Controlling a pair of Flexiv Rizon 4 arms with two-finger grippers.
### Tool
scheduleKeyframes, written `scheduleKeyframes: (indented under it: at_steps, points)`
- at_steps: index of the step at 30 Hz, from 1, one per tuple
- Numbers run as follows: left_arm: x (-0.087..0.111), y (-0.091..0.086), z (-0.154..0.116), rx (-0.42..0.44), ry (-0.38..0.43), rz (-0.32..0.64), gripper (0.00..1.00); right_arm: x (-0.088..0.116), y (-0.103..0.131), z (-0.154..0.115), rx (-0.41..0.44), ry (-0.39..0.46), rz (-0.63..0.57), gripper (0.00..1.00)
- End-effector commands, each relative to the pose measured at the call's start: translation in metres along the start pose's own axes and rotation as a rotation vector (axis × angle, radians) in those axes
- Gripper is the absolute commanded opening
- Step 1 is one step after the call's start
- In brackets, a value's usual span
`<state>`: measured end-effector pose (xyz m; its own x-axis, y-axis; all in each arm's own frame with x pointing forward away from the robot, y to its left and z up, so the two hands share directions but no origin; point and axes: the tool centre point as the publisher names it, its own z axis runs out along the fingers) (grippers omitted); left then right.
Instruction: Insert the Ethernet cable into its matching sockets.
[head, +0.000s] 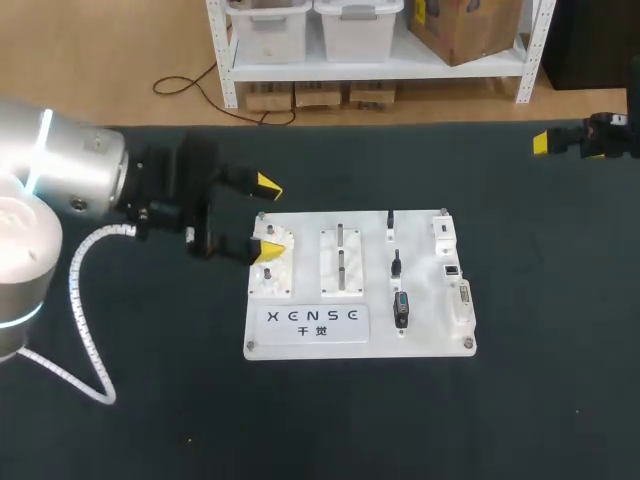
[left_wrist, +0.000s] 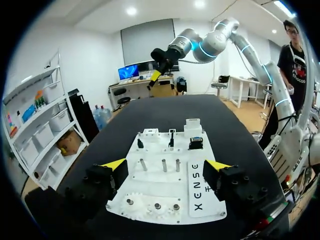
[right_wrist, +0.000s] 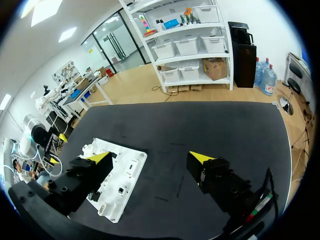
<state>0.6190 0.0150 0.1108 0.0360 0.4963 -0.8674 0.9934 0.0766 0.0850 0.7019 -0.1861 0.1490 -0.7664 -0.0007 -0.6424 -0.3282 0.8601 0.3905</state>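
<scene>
The white socket board (head: 300, 340) lies mid-table. Small black connectors (head: 402, 308) stand in a row on its right half, next to white socket blocks (head: 452, 270); I cannot tell which piece is the Ethernet cable. My left gripper (head: 268, 218) hovers open over the board's left end, nothing between its fingers. In the left wrist view the left gripper (left_wrist: 166, 165) straddles the board (left_wrist: 200, 200), with the connectors (left_wrist: 171, 141) ahead. My right gripper (head: 545, 141) hangs at the far right, well off the board. The right gripper (right_wrist: 150, 157) is open and empty, with the board (right_wrist: 117, 200) beside one finger.
The board's left half carries metal pegs (head: 341, 262) and a gear plate (head: 272, 275). Dark mat (head: 540, 330) surrounds the board on all sides. A white corrugated hose (head: 85, 330) from my left arm loops over the table's near left.
</scene>
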Motion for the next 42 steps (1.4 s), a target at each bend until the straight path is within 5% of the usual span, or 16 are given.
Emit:
scheduleKeyframes:
  at_steps: [1,18,30,42]
  points:
    - [0.009,-0.002,0.008,-0.002,-0.103,-0.008,1.00,0.000,0.001,-0.001,0.002,0.000,0.000,1.00]
    - [0.018,-0.022,0.019,0.032,0.013,-0.037,1.00,0.000,0.001,-0.001,0.002,0.000,0.000,1.00]
    - [0.018,-0.022,0.019,0.032,0.013,-0.037,1.00,0.000,0.001,-0.001,0.002,0.000,0.000,1.00]
    - [0.018,-0.022,0.019,0.032,0.013,-0.037,1.00,0.015,0.098,0.023,0.188,0.237,-0.098,1.00]
